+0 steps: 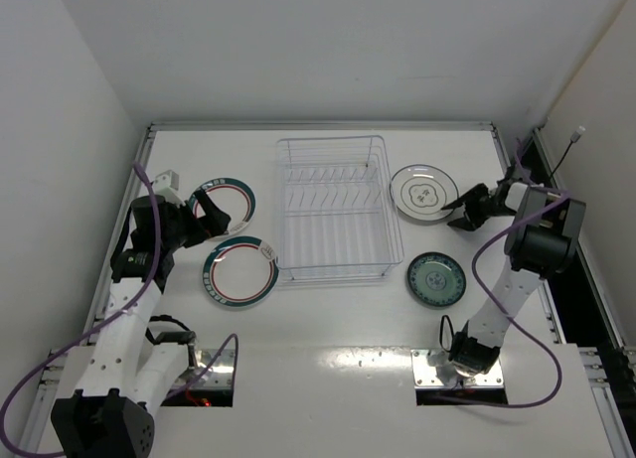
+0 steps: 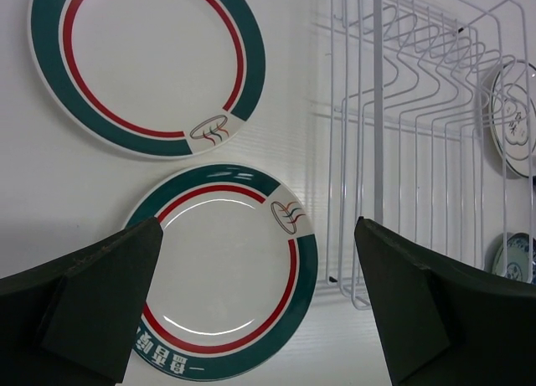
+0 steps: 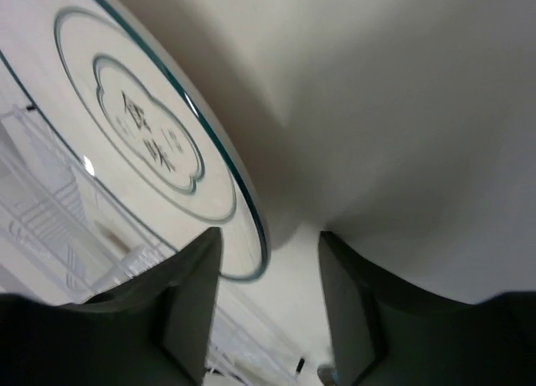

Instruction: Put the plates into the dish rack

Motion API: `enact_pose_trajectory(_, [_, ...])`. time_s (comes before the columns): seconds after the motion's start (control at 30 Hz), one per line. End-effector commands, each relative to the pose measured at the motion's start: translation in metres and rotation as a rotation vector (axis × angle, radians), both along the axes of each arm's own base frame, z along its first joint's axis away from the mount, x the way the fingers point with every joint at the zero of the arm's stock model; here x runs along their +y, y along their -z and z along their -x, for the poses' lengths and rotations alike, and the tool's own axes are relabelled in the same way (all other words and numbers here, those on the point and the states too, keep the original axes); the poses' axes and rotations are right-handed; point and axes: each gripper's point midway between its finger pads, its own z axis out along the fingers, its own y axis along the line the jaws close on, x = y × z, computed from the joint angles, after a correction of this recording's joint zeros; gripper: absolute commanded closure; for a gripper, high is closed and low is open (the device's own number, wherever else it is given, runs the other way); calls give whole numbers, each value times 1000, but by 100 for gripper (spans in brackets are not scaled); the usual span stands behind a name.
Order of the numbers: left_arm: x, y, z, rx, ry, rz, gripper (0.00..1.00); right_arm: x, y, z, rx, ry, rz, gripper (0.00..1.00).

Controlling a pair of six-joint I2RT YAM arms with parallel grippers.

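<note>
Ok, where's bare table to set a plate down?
Bare: the wide table strip in front of the dish rack, between the arm bases, and a narrower strip behind it. Crowded: green-rimmed plates and left claw left of the rack; pale plate, teal plate and right claw on its right.

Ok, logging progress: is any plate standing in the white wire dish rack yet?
No, the white wire dish rack stands empty in the top view.

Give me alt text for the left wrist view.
Two round white plates with dark green rims and thin red rings lie flat on the white table below the open left end effector; the empty white wire dish rack stands to their right.
</note>
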Motion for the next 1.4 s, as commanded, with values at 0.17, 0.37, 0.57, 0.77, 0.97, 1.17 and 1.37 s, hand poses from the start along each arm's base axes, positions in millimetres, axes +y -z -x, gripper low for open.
enact_pose_trajectory(0.17, [2,-14,-6,-50,-1,-21,0,11,17,-25,28,-38,19,90])
enact_pose_trajectory(0.37, [7,-9,-7,-27,-32,-27,0,-7,-8,-18,6,-37,193,100])
enact_pose_trajectory(0.57, [7,-9,-7,-27,-32,-27,0,-39,-153,-5,-217,63,643,100])
enact_pose_trajectory(0.77, [7,-6,-7,-18,-32,-27,0,-20,-263,-3,-414,121,875,100])
enact_pose_trajectory(0.97, [7,-9,-7,-27,-32,-27,0,35,-293,-22,-497,-23,1006,100])
enact_pose_trajectory(1.17, [10,-7,-6,-18,-48,-36,0,84,-277,-33,-481,-148,1090,100])
enact_pose_trajectory(1.37, [10,-7,-6,-18,-48,-36,0,111,-252,-34,-427,-216,1157,100])
